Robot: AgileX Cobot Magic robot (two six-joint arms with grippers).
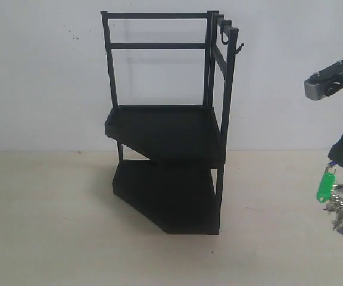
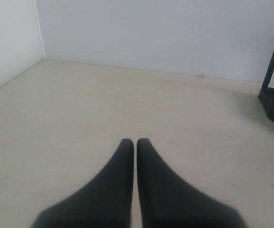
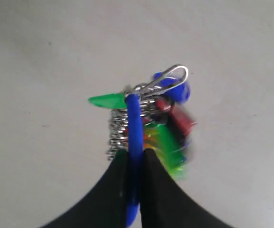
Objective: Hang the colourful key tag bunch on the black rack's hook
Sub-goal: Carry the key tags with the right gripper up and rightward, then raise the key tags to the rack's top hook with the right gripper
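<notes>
matt black metal rack (image 1: 165, 128), pale matt tabletop (image 1: 52, 220)

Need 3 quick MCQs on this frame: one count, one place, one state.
1. How many trays has the black rack?
A) one B) two C) three
2. Where is the colourful key tag bunch?
A) on its top tray B) hanging from the right gripper C) on its bottom tray
3. The left gripper is:
A) shut, empty B) wide open C) shut on the bunch

Answers:
1 B: an upper and a lower tray show.
2 B: it dangles from the closed gripper, clear of the rack.
3 A: fingertips together, nothing between.
</notes>
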